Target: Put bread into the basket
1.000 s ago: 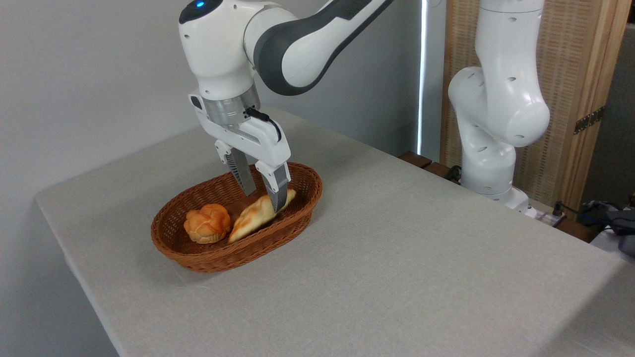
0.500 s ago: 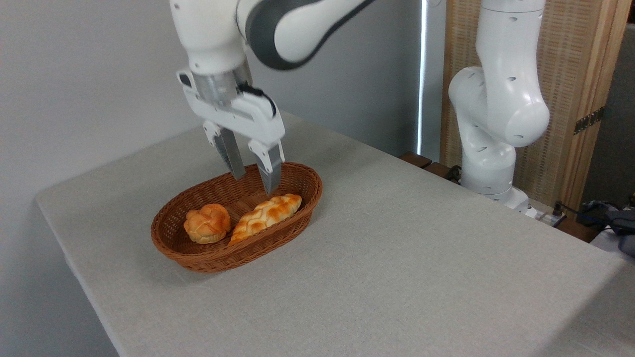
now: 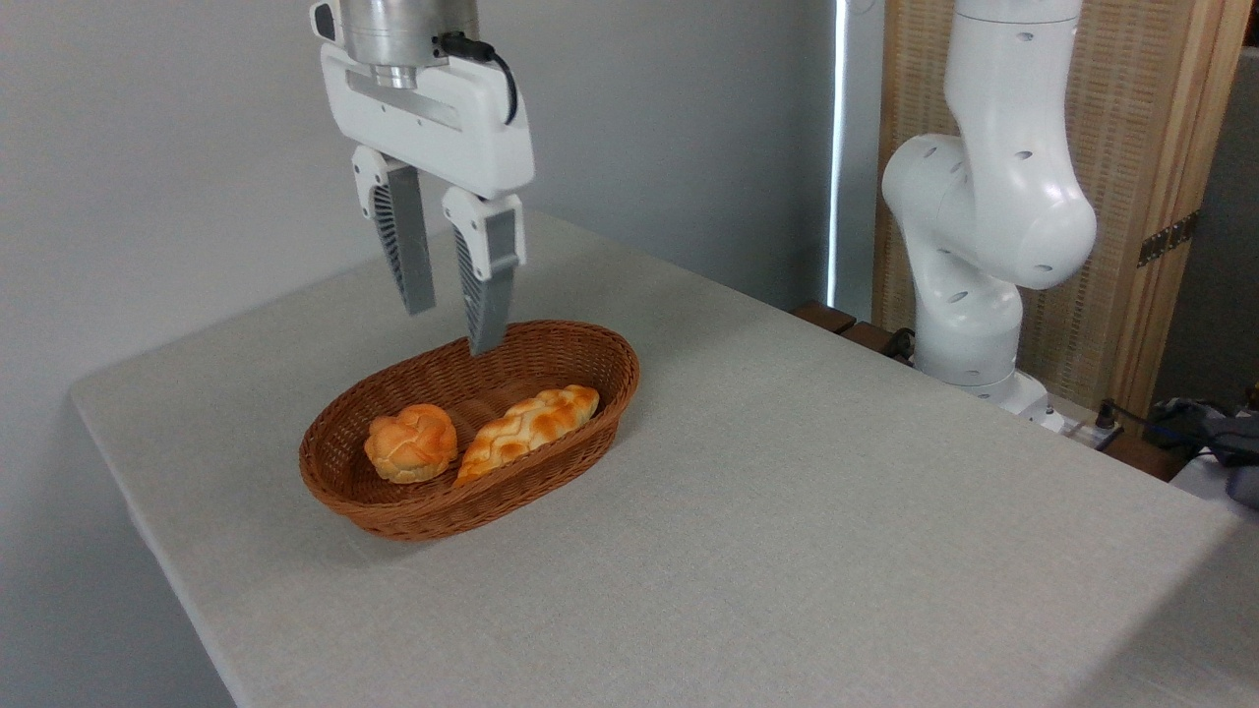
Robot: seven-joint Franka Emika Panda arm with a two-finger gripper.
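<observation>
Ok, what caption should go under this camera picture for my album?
Open gripper above the basket, braided bread inside beside a round bun.

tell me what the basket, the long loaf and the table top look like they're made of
The basket: reddish-brown woven wicker or rattan-like strands, slight sheen; weave rows show on the wall. The long loaf: glossy golden-orange braided crust with pale creases; real bread or a replica, the look leaves it open. The table top: matte grey-beige, finely textured, likely a fabric covering.

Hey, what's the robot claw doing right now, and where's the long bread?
Gripper open, empty, hanging above the basket. Bread lying inside it, beside a small round bun. Nothing in the way.
</observation>
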